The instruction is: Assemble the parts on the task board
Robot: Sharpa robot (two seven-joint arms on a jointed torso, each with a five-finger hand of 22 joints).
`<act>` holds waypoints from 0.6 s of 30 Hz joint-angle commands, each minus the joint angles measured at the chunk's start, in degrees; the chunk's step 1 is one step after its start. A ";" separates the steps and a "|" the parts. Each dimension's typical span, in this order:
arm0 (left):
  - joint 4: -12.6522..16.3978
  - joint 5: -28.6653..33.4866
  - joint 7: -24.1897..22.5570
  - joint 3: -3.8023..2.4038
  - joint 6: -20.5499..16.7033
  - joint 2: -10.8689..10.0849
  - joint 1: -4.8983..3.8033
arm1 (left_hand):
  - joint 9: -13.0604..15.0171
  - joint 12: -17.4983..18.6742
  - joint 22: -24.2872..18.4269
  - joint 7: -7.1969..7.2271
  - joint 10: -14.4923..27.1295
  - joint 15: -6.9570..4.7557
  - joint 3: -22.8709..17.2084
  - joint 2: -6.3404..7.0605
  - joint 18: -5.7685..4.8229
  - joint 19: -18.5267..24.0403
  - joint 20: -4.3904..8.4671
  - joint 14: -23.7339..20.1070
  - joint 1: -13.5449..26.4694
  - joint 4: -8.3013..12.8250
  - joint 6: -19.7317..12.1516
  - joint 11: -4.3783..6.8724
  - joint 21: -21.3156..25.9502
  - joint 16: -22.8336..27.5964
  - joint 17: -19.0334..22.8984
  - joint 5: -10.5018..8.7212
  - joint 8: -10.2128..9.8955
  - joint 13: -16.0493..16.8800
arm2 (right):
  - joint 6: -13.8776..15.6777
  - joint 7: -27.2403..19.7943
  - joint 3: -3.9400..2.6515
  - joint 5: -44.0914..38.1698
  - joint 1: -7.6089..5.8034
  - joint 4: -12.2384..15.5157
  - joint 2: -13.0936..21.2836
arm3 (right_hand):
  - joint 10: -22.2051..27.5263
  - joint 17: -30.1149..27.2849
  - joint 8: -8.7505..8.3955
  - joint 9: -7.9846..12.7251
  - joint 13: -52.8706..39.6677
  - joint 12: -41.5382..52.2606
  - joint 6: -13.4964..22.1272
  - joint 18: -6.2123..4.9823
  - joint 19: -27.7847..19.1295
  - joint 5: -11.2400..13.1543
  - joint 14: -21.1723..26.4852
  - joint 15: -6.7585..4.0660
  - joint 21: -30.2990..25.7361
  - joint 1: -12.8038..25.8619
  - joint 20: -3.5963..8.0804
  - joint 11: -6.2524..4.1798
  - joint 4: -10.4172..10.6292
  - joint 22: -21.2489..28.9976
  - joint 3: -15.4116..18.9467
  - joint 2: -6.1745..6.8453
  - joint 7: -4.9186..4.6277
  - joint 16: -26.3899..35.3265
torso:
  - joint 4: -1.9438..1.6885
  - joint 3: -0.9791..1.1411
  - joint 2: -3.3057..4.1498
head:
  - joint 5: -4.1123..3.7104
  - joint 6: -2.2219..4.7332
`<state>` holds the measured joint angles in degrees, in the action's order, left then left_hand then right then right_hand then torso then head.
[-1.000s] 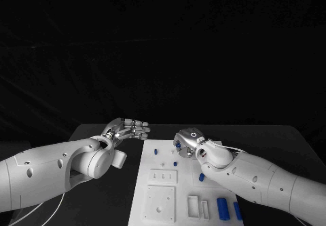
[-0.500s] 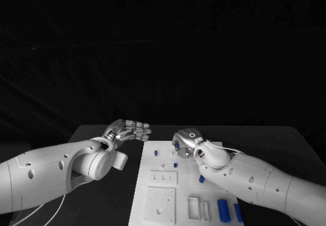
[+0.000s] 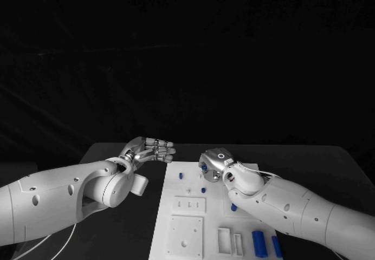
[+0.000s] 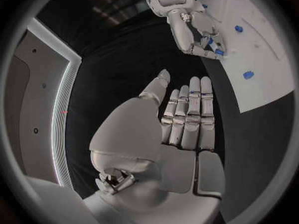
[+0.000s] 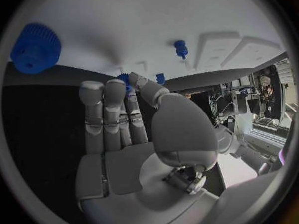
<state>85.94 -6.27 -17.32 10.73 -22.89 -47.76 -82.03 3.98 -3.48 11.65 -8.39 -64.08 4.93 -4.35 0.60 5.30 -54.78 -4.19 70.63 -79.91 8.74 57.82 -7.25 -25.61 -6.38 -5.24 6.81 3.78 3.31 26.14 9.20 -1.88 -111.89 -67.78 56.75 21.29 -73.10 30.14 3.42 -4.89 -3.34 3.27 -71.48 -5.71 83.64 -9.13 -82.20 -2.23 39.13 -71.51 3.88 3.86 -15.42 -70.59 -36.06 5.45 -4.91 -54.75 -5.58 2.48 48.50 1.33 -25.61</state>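
The white task board lies in the middle of the black table. In the head view six blue parts show on it: one peg near the far edge, one mid-board, one beside the right arm, two long blocks near the front, and one small piece at the right hand, whose fingertips pinch it over the board's far end. The left hand hovers off the board's left side, fingers straight and close together, holding nothing.
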 commanded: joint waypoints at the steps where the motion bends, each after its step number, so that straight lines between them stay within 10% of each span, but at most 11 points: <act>1: 0.29 -0.21 -0.27 -0.05 0.17 0.03 -0.24 | -0.01 0.05 -0.05 -0.30 0.39 0.21 -0.27 0.56 -0.37 -0.30 0.11 -0.32 0.07 -0.22 -0.24 -0.14 -0.15 0.25 0.09 0.11 -0.10 0.06 | 0.40 0.07 -0.03 -1.04 0.00 -0.26 -0.31 | -1.79 -0.08 0.24 0.06 -0.15 0.05 -0.17 -0.42 0.92 -0.10 -0.12 -0.13 -0.16 -0.35 -0.14 -1.49 0.07 -0.04 -0.26 0.21 -0.02 0.26 | -0.21 -0.05 0.25 | -0.10 0.20; 18: 0.46 -0.30 -0.27 -0.05 0.17 -0.04 -0.44 | -0.01 0.05 -0.05 -0.30 0.39 0.21 -0.27 0.56 -0.37 -0.30 0.11 -0.32 0.07 -0.22 -0.24 -0.14 -0.15 0.25 0.09 0.11 -0.10 0.06 | 0.59 0.23 -0.45 -0.96 -0.02 -0.45 -0.51 | -1.72 -0.13 0.22 0.11 -0.14 0.04 -0.13 -0.43 1.07 -0.04 -0.12 -0.15 -0.59 -0.48 -0.13 -1.48 0.05 -0.37 -0.24 0.17 -0.01 0.26 | -0.34 -0.10 0.47 | -0.10 0.31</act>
<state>86.31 -6.28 -17.29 10.73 -22.89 -47.84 -82.34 3.98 -3.48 11.66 -8.39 -64.08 4.93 -4.35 0.60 5.30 -54.78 -4.19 70.63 -79.91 8.74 57.82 -7.25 -25.61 -6.38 -5.25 6.81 3.78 3.31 26.28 9.24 -2.26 -111.99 -67.80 56.23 20.89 -73.09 30.06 3.42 -4.86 -3.35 3.15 -71.47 -5.68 83.63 -9.10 -82.20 -2.23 38.75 -71.28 3.87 3.85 -15.43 -70.90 -36.05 5.68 -4.91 -54.75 -5.91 2.37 48.94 1.12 -25.29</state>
